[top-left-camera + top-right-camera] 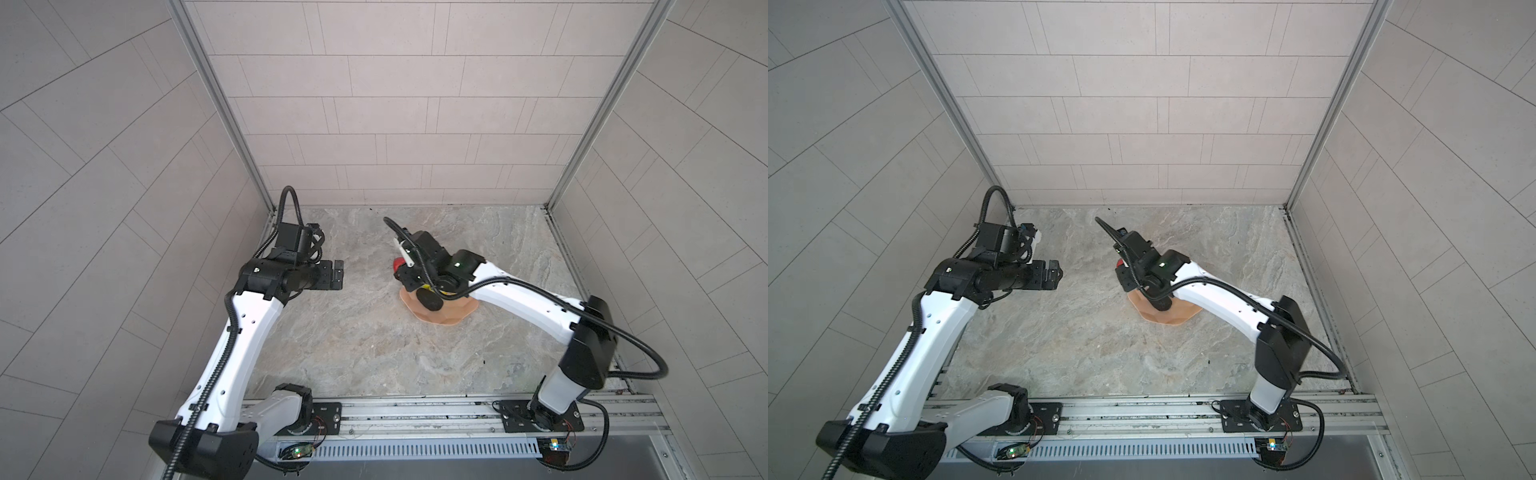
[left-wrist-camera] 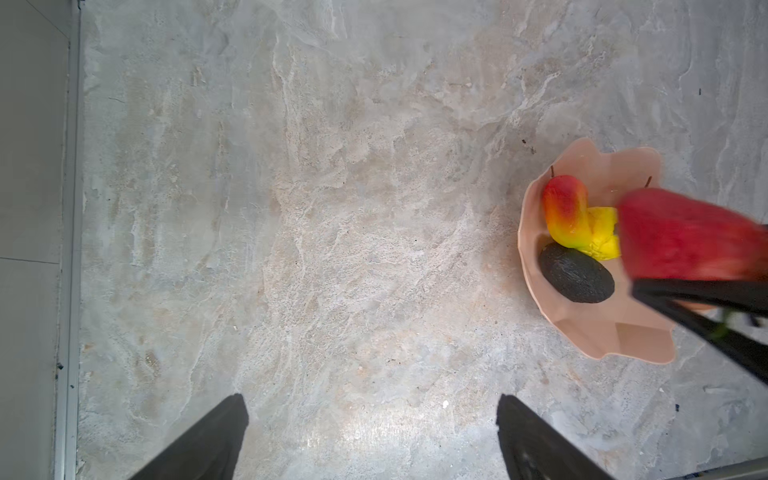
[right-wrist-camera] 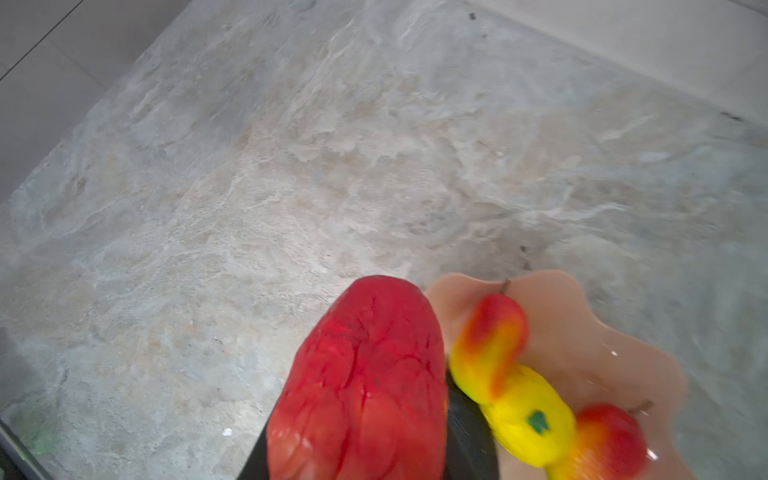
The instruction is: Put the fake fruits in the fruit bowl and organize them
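Glossy bowl on a matt, stone-look table

Bowl [image 2: 598, 332]: smooth, shiny pink plastic. Table [image 2: 332, 208]: matt, veined, stone-like. Avocado [image 2: 577, 276] rough and dull; mango [image 2: 565, 216] smooth with a slight sheen; citrus [image 2: 603, 233] bumpy; strawberry [image 3: 361, 382] creased; rail [image 1: 415, 409] at 6 o'clock bare metal.

Grey tiled walls [image 1: 395, 104], marbled stone floor [image 1: 353, 340]

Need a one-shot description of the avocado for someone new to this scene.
Find the salmon-pink wavy-rimmed bowl on the marble tabletop, beneath the right arm. Inside, by its rim, the avocado lies next to a red-yellow mango. It is the only blackish, rough-skinned fruit; the rest are bright red or yellow.
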{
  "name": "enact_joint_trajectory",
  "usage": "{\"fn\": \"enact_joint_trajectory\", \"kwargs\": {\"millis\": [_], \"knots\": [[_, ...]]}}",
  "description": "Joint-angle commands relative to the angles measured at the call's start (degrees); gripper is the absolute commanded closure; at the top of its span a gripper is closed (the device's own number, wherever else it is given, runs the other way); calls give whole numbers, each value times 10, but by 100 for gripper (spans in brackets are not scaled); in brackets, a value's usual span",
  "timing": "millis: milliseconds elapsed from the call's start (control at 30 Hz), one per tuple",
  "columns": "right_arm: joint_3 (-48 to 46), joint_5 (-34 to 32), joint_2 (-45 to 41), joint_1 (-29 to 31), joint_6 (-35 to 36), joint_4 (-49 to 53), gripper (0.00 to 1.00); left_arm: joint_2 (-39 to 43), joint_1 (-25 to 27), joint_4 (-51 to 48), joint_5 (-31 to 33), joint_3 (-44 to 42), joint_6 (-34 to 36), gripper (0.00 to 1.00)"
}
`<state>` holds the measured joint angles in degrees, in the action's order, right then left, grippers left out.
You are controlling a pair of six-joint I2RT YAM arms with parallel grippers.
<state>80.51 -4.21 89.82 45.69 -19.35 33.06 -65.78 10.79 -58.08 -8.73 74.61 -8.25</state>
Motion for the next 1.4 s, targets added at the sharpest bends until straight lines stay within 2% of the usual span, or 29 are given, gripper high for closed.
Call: {"fn": "enact_joint_trajectory", "kwargs": {"millis": [0, 233, 567, 700, 833, 933, 1033, 1200, 1267, 1367], "knots": [[-78, -52, -71, -21, -10, 34, 100, -5, 1, 7, -14, 4, -10, 0], [-215, -72, -156, -61, -45, 40, 100, -5, 1, 12, -14, -1, -17, 0], [-330, -59, -172, -67, -78, -16, 99, -10, 2, 28, -14, -16, -25, 0], [-329, -46, -157, -68, -78, -42, 74, -22, 3, 31, -22, -16, -30, 0], [-321, -34, -138, -68, -75, -61, 63, -30, 4, 30, -26, -17, -31, 0], [-312, -26, -123, -68, -69, -65, 48, -31, 5, 30, -25, -18, -31, 0], [-304, -23, -115, -68, -63, -61, 37, -31, 4, 29, -24, -21, -30, 0], [-294, -26, -128, -67, -54, -38, 29, -26, 5, 30, -21, -25, -30, 0], [-289, -40, -143, -67, -51, -23, 25, -25, 4, 32, -18, -27, -29, 0], [-287, -95, -185, -69, -31, -11, 13, -23, 4, 56, -3, -36, -24, 0]]}}
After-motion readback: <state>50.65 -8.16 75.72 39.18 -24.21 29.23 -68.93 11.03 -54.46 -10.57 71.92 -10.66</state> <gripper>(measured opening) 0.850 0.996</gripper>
